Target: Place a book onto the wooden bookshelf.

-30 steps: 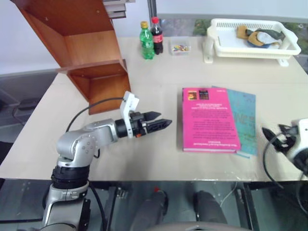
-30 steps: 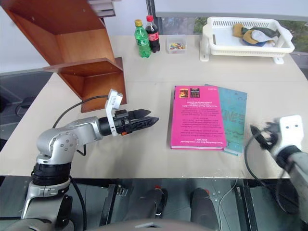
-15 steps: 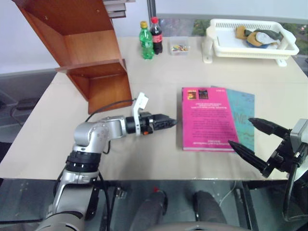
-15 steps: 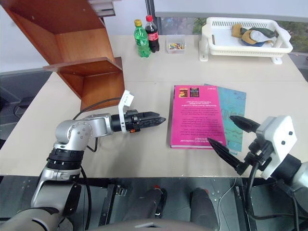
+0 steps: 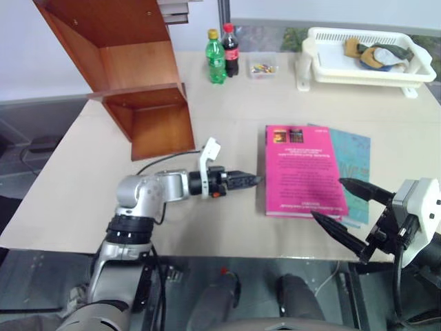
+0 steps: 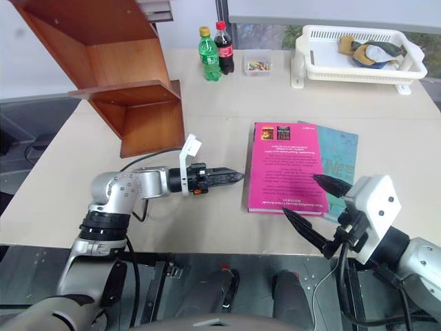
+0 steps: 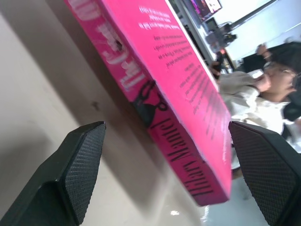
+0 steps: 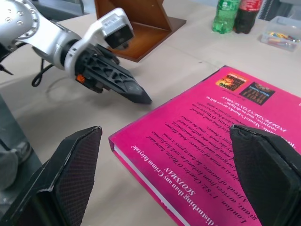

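The long beige table [image 6: 227,110] carries everything. At its ten o'clock corner stands the tall reddish-brown polished wooden bookshelf [image 6: 120,83], its open compartments facing the table's middle. At two o'clock sits a white slatted plastic basket [image 6: 358,52] with some cloth in it.

The large thin bright pink paperback book [image 6: 284,167] lies flat at about four o'clock from the table's centre, well apart from the bookshelf, its back cover up. It overlaps a teal-blue book [image 6: 341,155] that shows along its three o'clock edge.

The left arm reaches across the table from eight o'clock, forearm nearly level and low over the surface, elbow bent. The left gripper [image 6: 231,177] points toward three o'clock at the pink book's spine, just beside it and not touching; in the left wrist view its two black fingers [image 7: 77,165] stand wide apart, with the spine lying across the gap between them.

The right arm comes in from five o'clock, raised above the table's near edge. The right gripper [image 6: 313,207] points toward ten o'clock over the book's near corner, its black fingers [image 8: 70,165] spread wide and holding nothing.

At twelve o'clock stand a green plastic bottle [image 6: 207,45] and a dark cola bottle [image 6: 224,39] side by side, with a small clear box [image 6: 257,66] of coloured bits just beside them.
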Motion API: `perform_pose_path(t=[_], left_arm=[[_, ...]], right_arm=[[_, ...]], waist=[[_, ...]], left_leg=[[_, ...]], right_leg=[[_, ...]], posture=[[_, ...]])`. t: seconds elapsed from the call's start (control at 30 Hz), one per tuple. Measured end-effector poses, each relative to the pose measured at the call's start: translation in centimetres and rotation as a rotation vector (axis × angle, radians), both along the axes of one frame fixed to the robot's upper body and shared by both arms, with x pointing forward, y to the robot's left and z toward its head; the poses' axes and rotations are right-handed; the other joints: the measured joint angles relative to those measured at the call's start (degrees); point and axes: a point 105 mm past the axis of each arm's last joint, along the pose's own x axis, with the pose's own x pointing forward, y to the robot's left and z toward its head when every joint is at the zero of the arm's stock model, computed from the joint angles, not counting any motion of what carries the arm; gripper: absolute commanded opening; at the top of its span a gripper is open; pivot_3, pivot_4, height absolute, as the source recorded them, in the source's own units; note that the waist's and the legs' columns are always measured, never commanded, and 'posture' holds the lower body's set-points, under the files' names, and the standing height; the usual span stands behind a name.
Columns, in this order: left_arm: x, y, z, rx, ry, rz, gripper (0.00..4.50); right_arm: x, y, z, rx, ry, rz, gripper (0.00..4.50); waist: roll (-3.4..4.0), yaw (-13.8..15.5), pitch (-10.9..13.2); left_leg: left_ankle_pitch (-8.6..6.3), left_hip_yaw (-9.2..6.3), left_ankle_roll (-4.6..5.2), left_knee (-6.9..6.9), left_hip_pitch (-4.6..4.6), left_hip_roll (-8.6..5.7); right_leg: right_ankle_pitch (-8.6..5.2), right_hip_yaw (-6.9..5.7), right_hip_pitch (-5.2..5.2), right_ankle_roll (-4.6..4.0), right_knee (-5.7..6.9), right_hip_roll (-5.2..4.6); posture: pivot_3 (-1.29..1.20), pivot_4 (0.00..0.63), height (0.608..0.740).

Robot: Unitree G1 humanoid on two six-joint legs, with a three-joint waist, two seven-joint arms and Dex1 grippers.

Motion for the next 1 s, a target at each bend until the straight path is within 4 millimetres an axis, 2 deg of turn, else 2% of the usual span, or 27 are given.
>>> perform_pose_path(t=[0.4,0.6,1.0], left_arm=[[0.5,-1.1,-0.5,-0.017,0.068,-0.004,4.5],[0.8,-2.8,-1.3,-0.052,0.135,-0.007,4.5],[4.8,-4.2,-0.4,-0.181,0.212,0.16,4.5]], right_arm=[[-0.2,0.1,-0.5,-0.022,-0.028,-0.016,4.44],[-0.2,-0.1,-0.4,-0.026,-0.042,-0.029,4.44],[-0.3,-0.3,-0.6,-0.029,-0.036,-0.051,4.44]], waist=[[-0.05,0.0,0.0],[-0.08,0.0,0.0],[-0.15,0.0,0.0]], left_leg=[[0.02,0.03,-0.03,0.06,-0.01,-0.01],[0.02,0.03,-0.03,0.09,-0.01,-0.01],[0.02,0.01,-0.03,0.27,-0.06,-0.03]], right_leg=[[0.0,0.02,0.02,0.0,0.0,0.0],[0.0,0.02,0.03,0.0,0.02,0.01],[0.04,0.0,0.08,0.07,0.04,0.02]], posture=[[0.0,0.15,0.74],[0.0,0.15,0.74],[0.0,0.15,0.74]])
